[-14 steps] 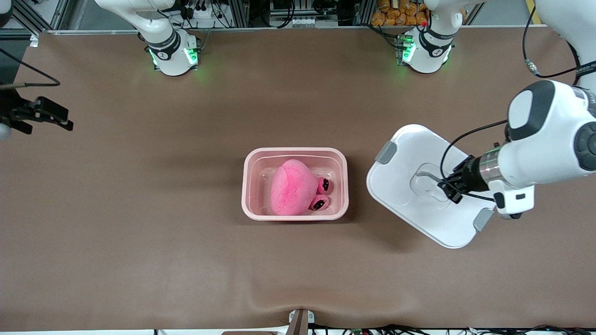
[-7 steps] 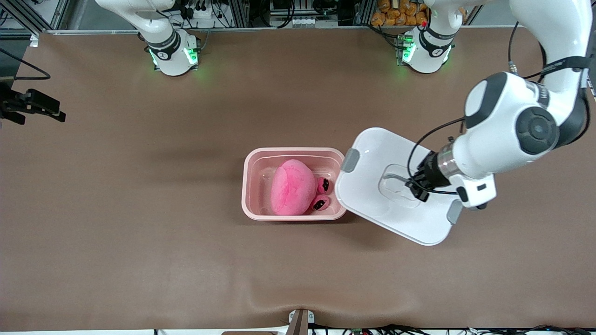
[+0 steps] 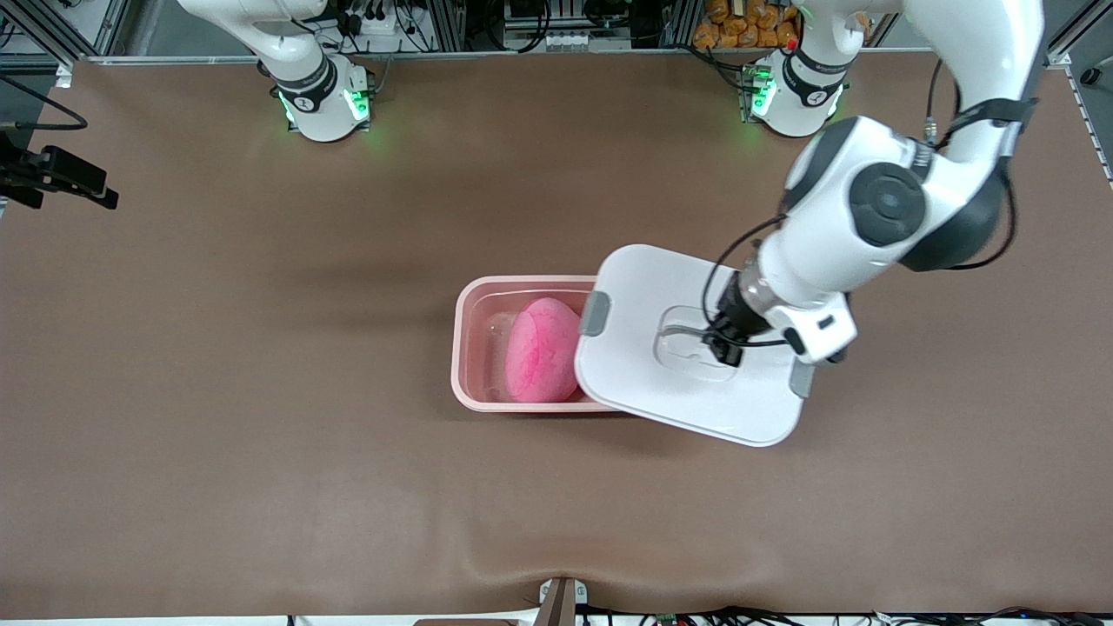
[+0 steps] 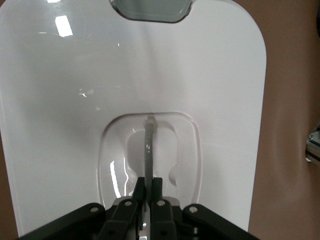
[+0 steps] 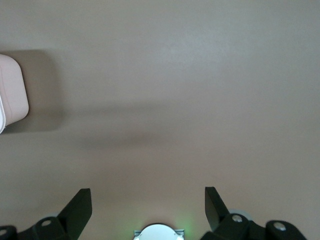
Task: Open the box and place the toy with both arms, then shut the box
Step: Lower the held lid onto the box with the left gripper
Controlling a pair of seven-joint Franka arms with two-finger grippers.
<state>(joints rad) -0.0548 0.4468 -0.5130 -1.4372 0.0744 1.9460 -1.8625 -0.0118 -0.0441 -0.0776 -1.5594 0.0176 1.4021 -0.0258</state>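
Note:
The pink translucent box (image 3: 469,348) stands open at the table's middle with the hot-pink toy (image 3: 541,349) lying in it. My left gripper (image 3: 723,346) is shut on the grey handle (image 4: 148,150) of the white lid (image 3: 643,365) and holds the lid in the air, tilted, over the box's end toward the left arm. The lid (image 4: 90,85) fills the left wrist view. The lid hides part of the toy. My right gripper (image 3: 61,178) is open and empty over the table's edge at the right arm's end; its view (image 5: 148,210) shows a corner of the box (image 5: 12,95).
The brown table mat (image 3: 261,435) lies bare around the box. The two arm bases (image 3: 322,96) stand along the table's edge farthest from the front camera. A small mount (image 3: 561,600) sits at the nearest edge.
My left gripper has carried the lid from the left arm's end of the table toward the box, now overlapping its end and covering part of the toy. The right gripper drifted slightly.

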